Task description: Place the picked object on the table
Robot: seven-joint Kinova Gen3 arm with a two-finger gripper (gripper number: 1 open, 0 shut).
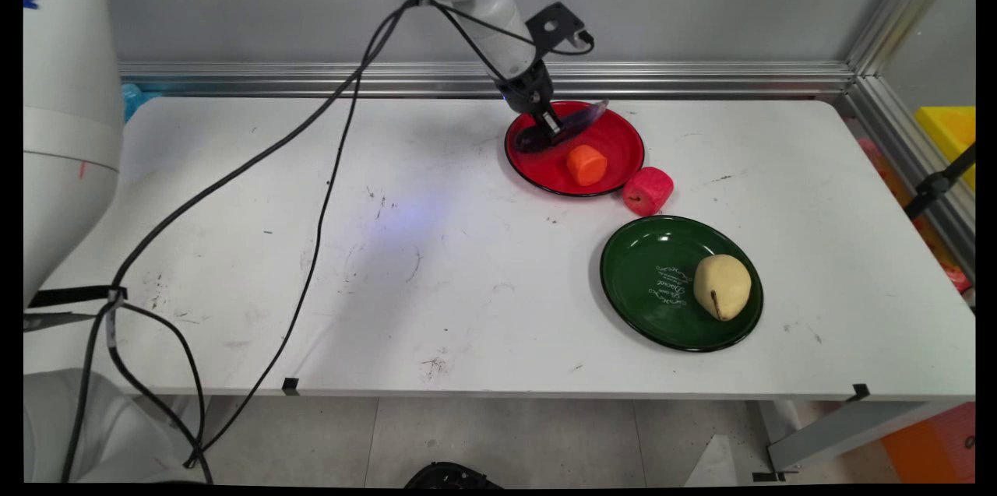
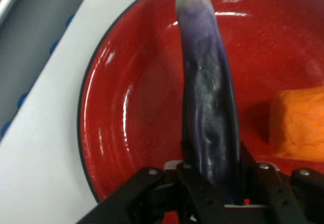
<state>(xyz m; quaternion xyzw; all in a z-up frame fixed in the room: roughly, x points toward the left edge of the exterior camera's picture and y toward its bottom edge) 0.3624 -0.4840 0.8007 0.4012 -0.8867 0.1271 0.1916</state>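
A long dark purple eggplant [image 1: 562, 125] [image 2: 208, 113] lies across the back part of the red plate [image 1: 615, 139] [image 2: 131, 113]. My gripper [image 1: 551, 127] [image 2: 215, 181] is shut on the eggplant's lower part, low over the plate. An orange chunk [image 1: 586, 164] [image 2: 298, 125] sits on the same plate, just to the right of the eggplant in the hand view.
A pink-red cylinder-like piece [image 1: 647, 190] rests on the table against the red plate's near right rim. A green plate [image 1: 654, 278] nearer the front holds a pale yellow pear [image 1: 722, 286]. Black cables hang from the arm over the table's left half.
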